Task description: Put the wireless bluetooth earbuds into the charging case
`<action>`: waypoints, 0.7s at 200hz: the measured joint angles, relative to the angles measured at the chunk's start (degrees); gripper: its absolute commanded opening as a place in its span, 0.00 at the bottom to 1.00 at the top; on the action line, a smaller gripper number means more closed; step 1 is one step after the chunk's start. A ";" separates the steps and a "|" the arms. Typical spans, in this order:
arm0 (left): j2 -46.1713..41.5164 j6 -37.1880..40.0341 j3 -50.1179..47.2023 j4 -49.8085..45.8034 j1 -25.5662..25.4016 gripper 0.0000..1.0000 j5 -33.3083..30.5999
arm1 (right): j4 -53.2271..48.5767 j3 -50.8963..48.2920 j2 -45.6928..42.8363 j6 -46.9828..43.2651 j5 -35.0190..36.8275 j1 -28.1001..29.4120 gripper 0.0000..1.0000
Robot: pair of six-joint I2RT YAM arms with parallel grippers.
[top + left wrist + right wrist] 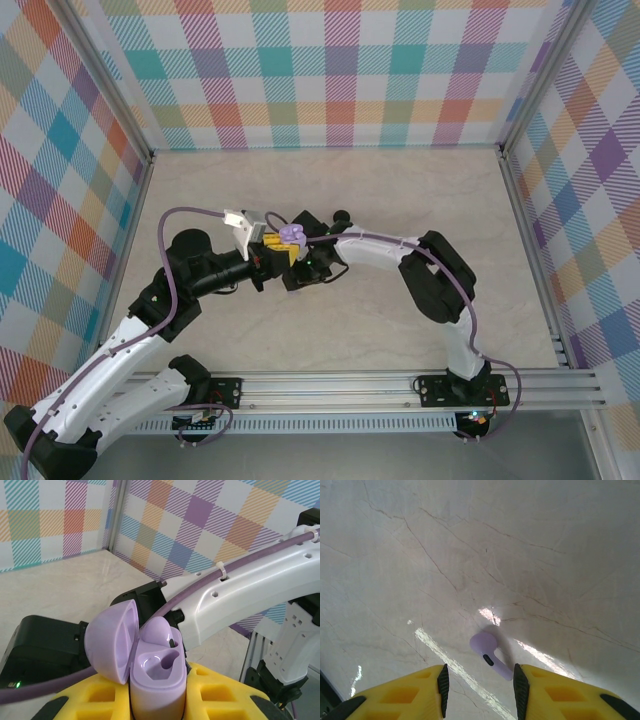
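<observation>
Left gripper (281, 247): we record its jaws clamped on the lavender case (157, 682), lid (112, 642) swung open toward 9 o'clock, one lavender bud (159, 630) seated in the well at 12 o'clock. Right gripper (480, 680): jaws part-open, gripping nothing. We note a second lavender bud (487, 647) lying on the table (470, 555) between them, stem toward 4 o'clock.

Lavender case (155, 680), lavender earbud (487, 647); veined beige table (470, 555); plaid walls (330, 70).

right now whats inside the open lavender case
One pale lavender comma-shaped plastic earbud sits at the back of the round lavender charging case; the near slot is empty. The earbud's lower part is hidden down in the case.
</observation>
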 measured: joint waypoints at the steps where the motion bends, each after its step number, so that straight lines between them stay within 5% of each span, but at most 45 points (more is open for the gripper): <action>1: 0.00 0.00 0.00 0.00 0.00 0.00 0.02 | -0.11 0.11 0.09 -0.11 0.11 0.07 0.42; 140: 0.00 0.02 0.00 -0.15 0.00 0.00 0.20 | -6.21 4.79 4.44 -3.78 7.50 2.38 0.32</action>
